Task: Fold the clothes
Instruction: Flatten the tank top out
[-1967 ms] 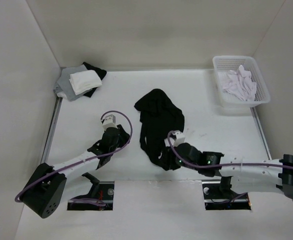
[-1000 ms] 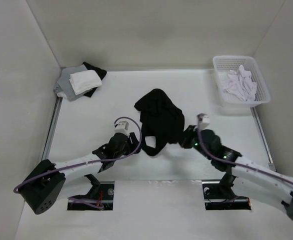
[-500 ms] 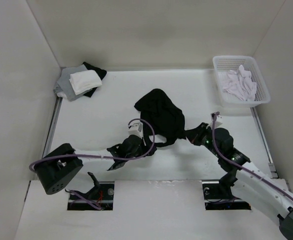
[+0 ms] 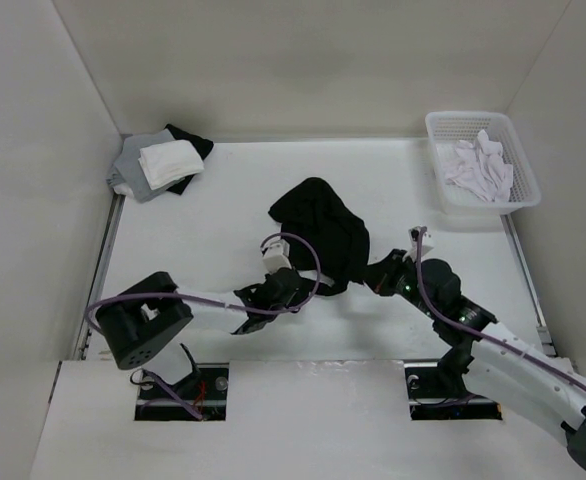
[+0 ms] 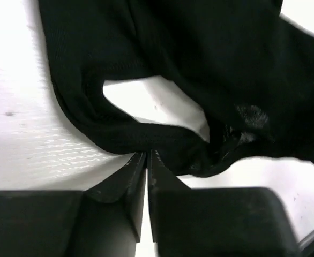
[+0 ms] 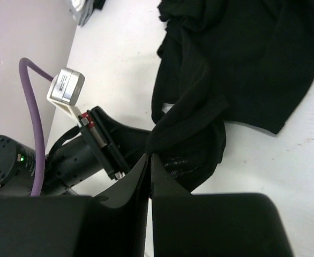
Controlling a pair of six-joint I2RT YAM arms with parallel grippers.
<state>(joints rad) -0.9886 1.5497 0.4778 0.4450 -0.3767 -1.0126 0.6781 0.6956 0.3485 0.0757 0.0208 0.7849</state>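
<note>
- Top view – bright, even light from above; the white table (image 4: pixel 173 250) and walls nearly wash out, and shadows under the arms are faint and soft.
- The black top (image 4: pixel 323 225) reads there as a flat dark mass, its folds barely showing.
- Left wrist view – the table glares white; the knit is fairly sharp mid-frame, while the left fingers (image 5: pixel 125 193) are dark and blurred.
- Right wrist view: the right fingers (image 6: pixel 119 198) are out of focus up close, and the wall (image 6: pixel 17 32) takes a mauve cast.

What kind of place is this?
Probably a robot testing booth: plain white walls around a white table, two robot arms bolted at its edge, a black sleeveless tank top to fold.
</note>
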